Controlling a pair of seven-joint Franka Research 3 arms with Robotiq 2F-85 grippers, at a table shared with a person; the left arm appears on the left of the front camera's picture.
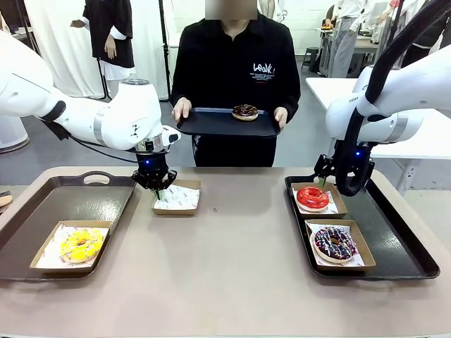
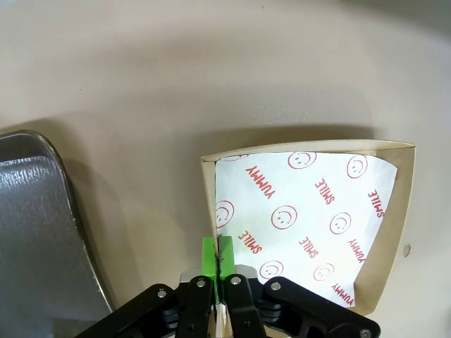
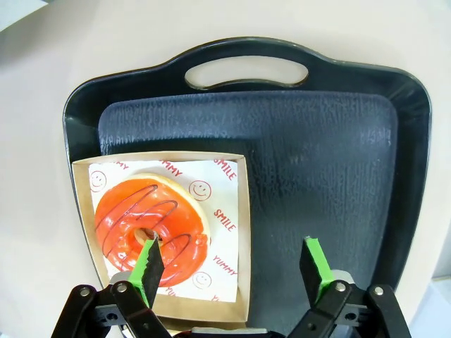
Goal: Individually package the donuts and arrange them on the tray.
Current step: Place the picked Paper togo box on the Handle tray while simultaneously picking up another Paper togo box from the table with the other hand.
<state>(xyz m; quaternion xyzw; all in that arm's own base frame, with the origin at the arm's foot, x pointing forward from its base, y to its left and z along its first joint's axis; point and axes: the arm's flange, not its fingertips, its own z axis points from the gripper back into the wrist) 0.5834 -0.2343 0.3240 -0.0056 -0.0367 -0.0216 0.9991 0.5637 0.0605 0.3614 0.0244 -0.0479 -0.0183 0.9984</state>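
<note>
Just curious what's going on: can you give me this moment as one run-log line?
left end effector: shut on empty box wall | right end effector: open above red donut | person: holding tray

An empty paper-lined cardboard box [image 1: 177, 198] sits on the tan table [image 1: 232, 267] near its middle, toward eleven o'clock. A dark tray [image 1: 49, 211] lies at nine o'clock and another dark tray [image 1: 402, 246] at three o'clock, the first carrying one cardboard box and the second two. At twelve o'clock a person [image 1: 236, 70] in a black top stands holding a third tray [image 1: 211, 125].
</note>
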